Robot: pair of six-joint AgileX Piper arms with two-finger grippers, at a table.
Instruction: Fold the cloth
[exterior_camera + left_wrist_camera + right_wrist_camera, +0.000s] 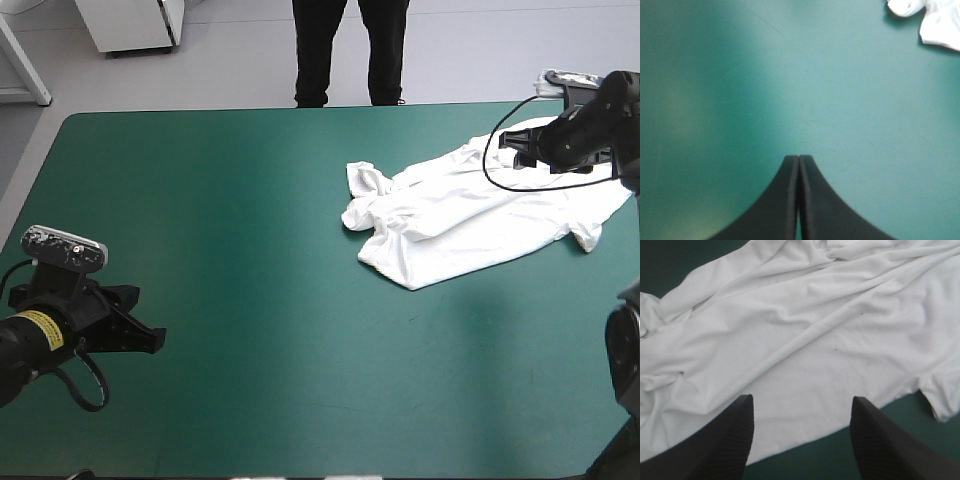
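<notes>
T-shirt: loosely spread, far-right part of tabletop, long axis roughly left-to-right | right claw: spread, above shirt's far edge, the nearer arm | left claw: pressed together, near-left corner, shirt well apart ahead-right

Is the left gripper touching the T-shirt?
Apart. The high view shows bare teal-green cover between the left gripper and the T-shirt.

T-shirt of thin white cloth, matt, softly creased, at the upper right of the high view, teal-green cover smooth and matt with faint scuffs, right gripper fingers black, finely ribbed, dull, left gripper fingers black, smooth, matt
</notes>
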